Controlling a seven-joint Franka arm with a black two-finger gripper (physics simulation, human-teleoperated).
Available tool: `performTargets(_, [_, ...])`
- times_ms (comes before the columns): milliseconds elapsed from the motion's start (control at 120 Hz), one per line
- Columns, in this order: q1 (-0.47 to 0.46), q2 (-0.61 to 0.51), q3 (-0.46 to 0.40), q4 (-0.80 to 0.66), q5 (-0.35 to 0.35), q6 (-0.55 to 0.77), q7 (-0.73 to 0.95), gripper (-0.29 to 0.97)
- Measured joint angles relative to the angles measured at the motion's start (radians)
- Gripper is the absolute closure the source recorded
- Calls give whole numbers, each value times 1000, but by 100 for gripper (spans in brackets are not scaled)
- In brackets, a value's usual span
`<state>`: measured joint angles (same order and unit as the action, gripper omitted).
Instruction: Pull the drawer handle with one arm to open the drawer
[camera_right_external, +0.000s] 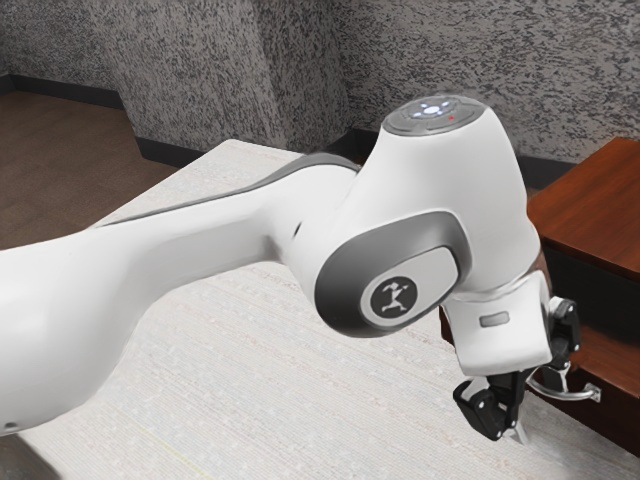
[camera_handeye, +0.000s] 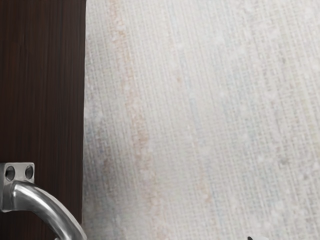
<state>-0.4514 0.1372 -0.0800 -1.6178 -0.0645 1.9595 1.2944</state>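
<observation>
Curved metal drawer handle (camera_right_external: 568, 388) on dark wood drawer front (camera_handeye: 40, 80), low on reddish cabinet (camera_right_external: 590, 210); black gripper (camera_right_external: 537, 392) right at handle, fingers spread apart, gripping nothing; white arm (camera_right_external: 420, 230) reaches toward handle from above; pale textured table (camera_right_external: 250, 380) spreads out beneath handle.

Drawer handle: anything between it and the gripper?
No. In the exterior view the gripper sits close beside the drawer handle, and the short gap between them is bare table. The wrist view agrees: handle next to bare tabletop.
</observation>
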Motion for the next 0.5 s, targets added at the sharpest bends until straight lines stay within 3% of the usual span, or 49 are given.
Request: performTargets(500, [-6,-142,0,-172,1,46,-2,22])
